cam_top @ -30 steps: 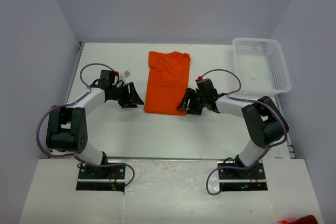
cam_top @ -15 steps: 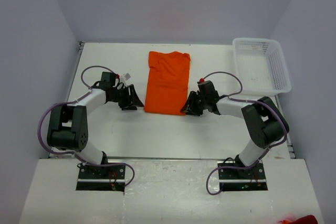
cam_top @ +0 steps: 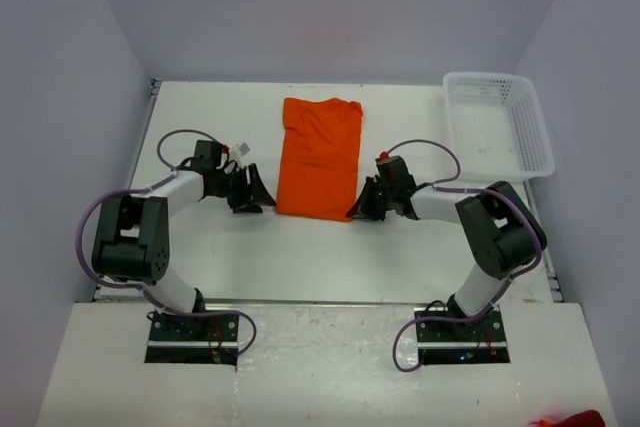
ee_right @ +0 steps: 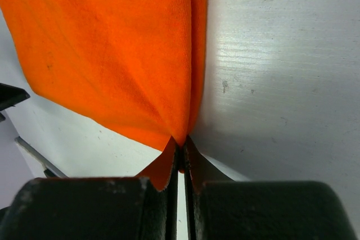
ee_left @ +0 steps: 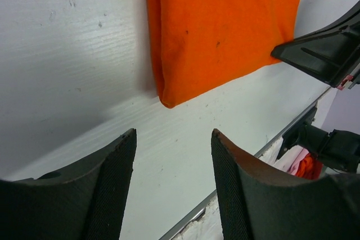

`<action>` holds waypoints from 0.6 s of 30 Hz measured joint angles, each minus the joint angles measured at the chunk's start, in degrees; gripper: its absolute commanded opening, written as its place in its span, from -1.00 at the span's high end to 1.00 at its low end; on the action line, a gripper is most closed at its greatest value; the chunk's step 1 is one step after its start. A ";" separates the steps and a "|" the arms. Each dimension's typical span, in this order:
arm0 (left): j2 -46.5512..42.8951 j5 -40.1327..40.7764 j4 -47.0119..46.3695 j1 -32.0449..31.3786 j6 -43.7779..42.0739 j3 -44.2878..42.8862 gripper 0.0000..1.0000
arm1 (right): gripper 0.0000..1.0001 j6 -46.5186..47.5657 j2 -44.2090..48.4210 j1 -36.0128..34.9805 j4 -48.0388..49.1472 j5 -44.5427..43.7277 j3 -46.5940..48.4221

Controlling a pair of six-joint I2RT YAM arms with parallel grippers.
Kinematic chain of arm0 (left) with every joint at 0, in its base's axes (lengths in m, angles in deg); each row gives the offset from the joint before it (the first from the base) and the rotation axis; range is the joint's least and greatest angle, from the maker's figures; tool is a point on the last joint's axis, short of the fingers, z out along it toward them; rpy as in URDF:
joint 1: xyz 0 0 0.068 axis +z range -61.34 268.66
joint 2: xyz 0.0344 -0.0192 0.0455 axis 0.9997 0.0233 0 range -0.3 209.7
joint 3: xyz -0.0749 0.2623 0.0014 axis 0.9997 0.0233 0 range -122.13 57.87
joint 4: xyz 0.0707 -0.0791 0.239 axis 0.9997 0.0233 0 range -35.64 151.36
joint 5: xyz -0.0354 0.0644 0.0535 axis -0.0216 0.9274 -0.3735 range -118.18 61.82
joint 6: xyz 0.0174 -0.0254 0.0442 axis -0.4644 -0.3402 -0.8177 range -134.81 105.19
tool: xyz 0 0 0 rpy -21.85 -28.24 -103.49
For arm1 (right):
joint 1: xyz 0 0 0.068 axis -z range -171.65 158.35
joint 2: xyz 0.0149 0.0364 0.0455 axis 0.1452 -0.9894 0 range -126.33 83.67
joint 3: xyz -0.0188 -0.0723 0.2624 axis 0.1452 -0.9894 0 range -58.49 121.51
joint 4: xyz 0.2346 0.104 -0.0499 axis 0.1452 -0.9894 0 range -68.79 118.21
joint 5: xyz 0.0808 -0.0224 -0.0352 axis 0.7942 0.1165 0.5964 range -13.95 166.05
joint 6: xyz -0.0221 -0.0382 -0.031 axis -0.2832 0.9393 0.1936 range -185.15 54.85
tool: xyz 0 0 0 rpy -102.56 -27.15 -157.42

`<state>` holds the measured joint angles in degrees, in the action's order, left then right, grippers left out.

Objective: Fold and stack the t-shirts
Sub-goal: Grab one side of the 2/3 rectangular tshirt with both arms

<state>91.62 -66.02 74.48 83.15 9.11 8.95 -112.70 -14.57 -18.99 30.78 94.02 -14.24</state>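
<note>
In the right wrist view alone, right gripper (ee_right: 180,149) pinches t-shirt (ee_right: 112,43) corner.

In the right wrist view we lose the bright orange cloth t-shirt (ee_right: 112,43) past the 12 and 9 o'clock edges, and its corner vanishes inside the pinched right gripper (ee_right: 181,149). Overhead at 5 o'clock, a red cloth scrap (cam_top: 575,419) is cut off.

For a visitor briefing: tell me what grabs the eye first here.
The bright orange cloth t-shirt, folded into a long strip, lies mid-table. The right end effector is shut on its near right corner, while the left end effector stands open just short of the near left corner. A white mesh basket sits far right.
</note>
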 measured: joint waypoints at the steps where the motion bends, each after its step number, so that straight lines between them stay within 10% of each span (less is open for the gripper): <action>1: 0.39 -0.42 -0.37 0.00 0.22 0.35 -0.16 | 1.00 0.00 0.02 0.00 0.07 0.00 -0.02; 18: 7.13 -4.15 -5.29 -0.04 3.39 1.36 -0.10 | 1.00 0.02 0.02 0.00 0.09 0.04 -0.02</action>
<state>98.74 -70.17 69.19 83.10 12.50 10.30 -112.68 -14.54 -18.99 30.86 94.07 -14.27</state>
